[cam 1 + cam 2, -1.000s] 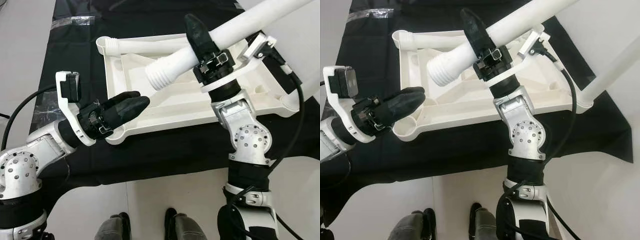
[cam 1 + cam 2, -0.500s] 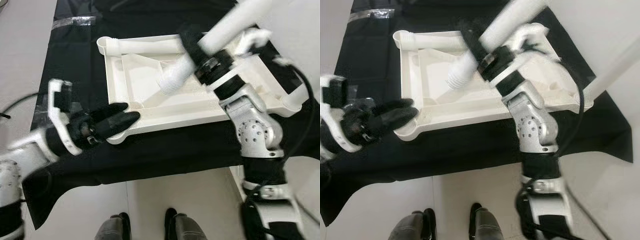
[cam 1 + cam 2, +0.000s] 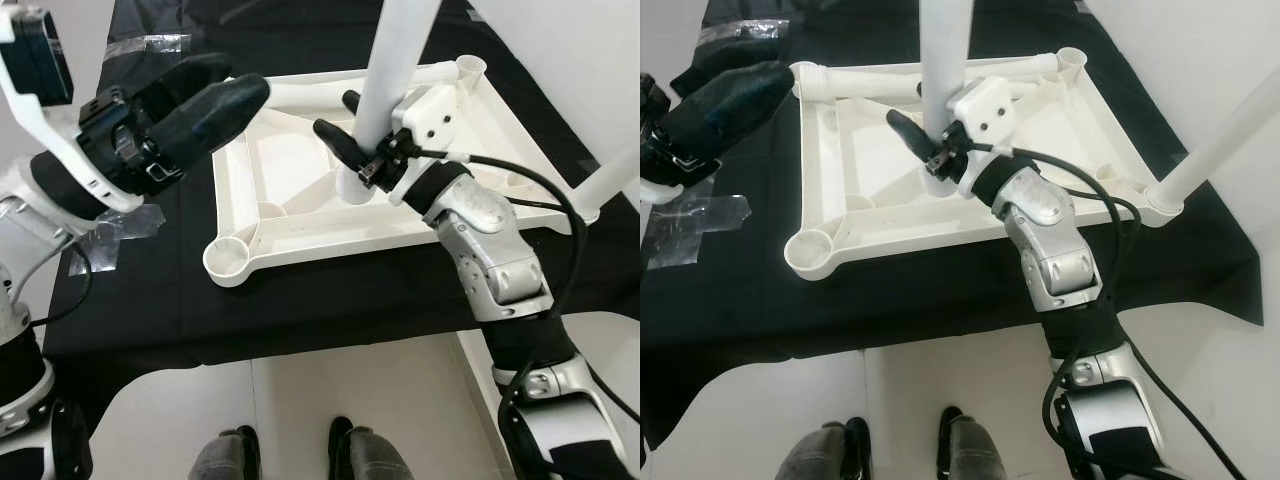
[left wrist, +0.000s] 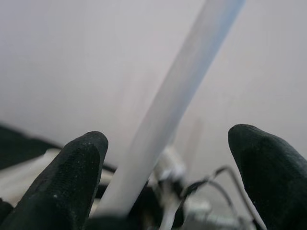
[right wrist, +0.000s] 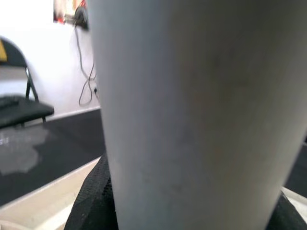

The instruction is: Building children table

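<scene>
A white children's tabletop (image 3: 300, 215) lies upside down on a black cloth. My right gripper (image 3: 352, 150) is shut on a white table leg (image 3: 395, 60) and holds it nearly upright. The leg's lower end is over the ribbed middle of the tabletop. The same leg (image 5: 192, 120) looms close in the right wrist view. My left gripper (image 3: 235, 98) hovers open above the tabletop's far left side, holding nothing; between its fingertips (image 4: 76, 167) the leg (image 4: 182, 96) stands some way off. Another white leg (image 3: 605, 180) stands in the right corner.
Round sockets sit at the tabletop's front-left corner (image 3: 228, 258) and far right corner (image 3: 470, 68). Clear tape (image 3: 125, 225) is stuck on the black cloth (image 3: 330, 310) to the left. Pale floor borders the cloth in front. A cable (image 3: 540, 190) loops off my right wrist.
The right gripper swung the leg from a slant to nearly upright and brought its end down over the tabletop. The left gripper rose from the front-left corner up to the left.
</scene>
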Available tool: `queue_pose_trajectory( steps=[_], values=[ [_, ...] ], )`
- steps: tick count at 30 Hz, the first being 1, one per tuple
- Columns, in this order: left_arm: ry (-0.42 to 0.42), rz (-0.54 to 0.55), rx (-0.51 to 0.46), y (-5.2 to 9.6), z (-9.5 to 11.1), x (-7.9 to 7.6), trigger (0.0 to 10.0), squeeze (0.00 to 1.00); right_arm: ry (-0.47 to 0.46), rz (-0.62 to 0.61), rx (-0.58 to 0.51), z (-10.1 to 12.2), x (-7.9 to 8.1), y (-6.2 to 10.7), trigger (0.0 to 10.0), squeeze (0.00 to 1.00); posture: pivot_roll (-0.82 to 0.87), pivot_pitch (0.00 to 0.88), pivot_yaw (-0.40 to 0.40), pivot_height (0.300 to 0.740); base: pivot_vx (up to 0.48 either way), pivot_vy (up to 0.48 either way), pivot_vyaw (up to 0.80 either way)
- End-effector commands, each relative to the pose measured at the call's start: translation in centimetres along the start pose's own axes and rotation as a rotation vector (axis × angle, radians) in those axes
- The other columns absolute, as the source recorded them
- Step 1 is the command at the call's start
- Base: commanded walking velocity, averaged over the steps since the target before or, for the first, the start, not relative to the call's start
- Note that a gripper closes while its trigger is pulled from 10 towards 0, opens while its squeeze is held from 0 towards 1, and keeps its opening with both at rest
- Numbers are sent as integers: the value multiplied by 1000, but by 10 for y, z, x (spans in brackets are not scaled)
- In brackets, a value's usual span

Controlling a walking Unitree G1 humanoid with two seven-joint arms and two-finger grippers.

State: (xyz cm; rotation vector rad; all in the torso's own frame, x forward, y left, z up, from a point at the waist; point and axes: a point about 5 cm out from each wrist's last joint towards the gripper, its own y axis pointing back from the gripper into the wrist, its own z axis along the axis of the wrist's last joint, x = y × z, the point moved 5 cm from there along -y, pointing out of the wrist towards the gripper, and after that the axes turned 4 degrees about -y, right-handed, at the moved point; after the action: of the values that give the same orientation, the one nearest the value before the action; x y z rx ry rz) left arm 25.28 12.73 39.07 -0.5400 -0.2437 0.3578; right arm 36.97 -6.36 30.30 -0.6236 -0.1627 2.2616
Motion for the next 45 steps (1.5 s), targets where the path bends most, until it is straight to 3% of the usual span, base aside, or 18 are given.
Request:
queue_pose_trajectory(
  steps=[1, 3, 8, 13, 14, 20, 24, 30, 37, 38, 45],
  values=[
    [-63, -42, -33, -7, 4, -10, 10000, 0, 67, 33, -12, 5, 6, -3, 10000, 0, -3, 212, -60, 740, 0, 0, 0],
    [-119, -33, -28, -11, 1, -8, 10000, 0, 92, 50, -7, 4, 11, -4, 10000, 0, -7, 208, -59, 740, 0, 0, 0],
    [-157, -6, 14, -14, -8, -4, 10000, 0, 135, 83, 2, 2, 21, -6, 10000, 0, -8, 207, -59, 740, 0, 0, 0],
    [-216, 131, 72, -21, -18, 17, 10000, 0, 154, 122, 3, 0, 33, -9, 10000, 0, -5, 204, -59, 740, 0, 0, 0],
    [-349, 206, 78, -29, -15, 30, 10000, 0, 155, 136, -2, 0, 38, -11, 10000, 0, 0, 201, -64, 740, 0, 0, 0],
    [-411, 212, 27, -42, -10, 32, 10000, 0, 158, 143, -6, -1, 41, -13, 10000, 0, 2, 198, -65, 740, 0, 0, 0],
    [-476, 193, 20, -59, -14, 32, 10000, 0, 172, 146, -1, -3, 42, -15, 10000, 0, -5, 190, -70, 740, 0, 0, 0],
    [-496, 202, -30, -74, -7, 30, 10000, 0, 203, 136, 20, -7, 41, -16, 10000, 0, -10, 185, -68, 740, 0, 0, 0],
    [-501, 217, -59, -80, -4, 31, 10000, 0, 213, 122, 36, -12, 40, -16, 10000, 0, -4, 183, -66, 740, 0, 0, 0],
    [-503, 216, -60, -81, -5, 31, 0, 0, 215, 118, 38, -13, 40, -17, 10000, 0, -2, 182, -65, 740, 0, 0, 0],
    [-505, 217, -59, -86, -9, 31, 0, 0, 219, 103, 46, -15, 38, -18, 10000, 0, 4, 180, -66, 740, 0, 0, 0]
  ],
)
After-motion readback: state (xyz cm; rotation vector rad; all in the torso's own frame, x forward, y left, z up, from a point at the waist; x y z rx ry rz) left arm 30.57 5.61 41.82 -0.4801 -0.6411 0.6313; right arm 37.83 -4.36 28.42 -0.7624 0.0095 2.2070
